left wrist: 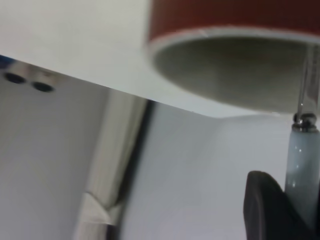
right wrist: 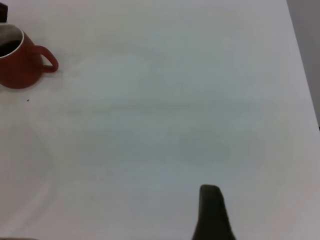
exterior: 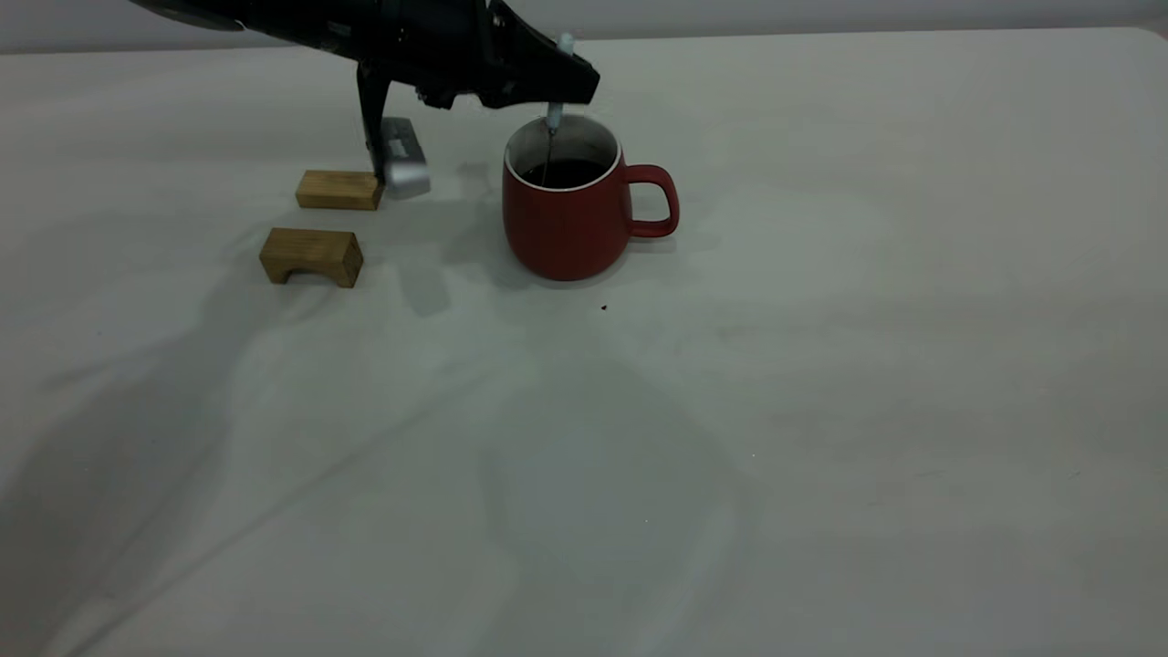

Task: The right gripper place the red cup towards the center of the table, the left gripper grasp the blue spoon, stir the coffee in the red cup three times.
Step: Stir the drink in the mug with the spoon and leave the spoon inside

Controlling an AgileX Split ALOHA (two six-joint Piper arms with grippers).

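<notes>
Lab-like setup: bare off-white table, plain wall behind.

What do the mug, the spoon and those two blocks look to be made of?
Red cup: likely ceramic, matte red outside, white glazed-looking inside. Blue spoon: pale glossy handle, plastic or ceramic, with a shiny metal neck. Two blocks: wood, visible grain, unpainted.

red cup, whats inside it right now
The red cup holds dark coffee, with the blue spoon dipped in from the left claw. The spoon's bowl is hidden below the liquid.
</notes>
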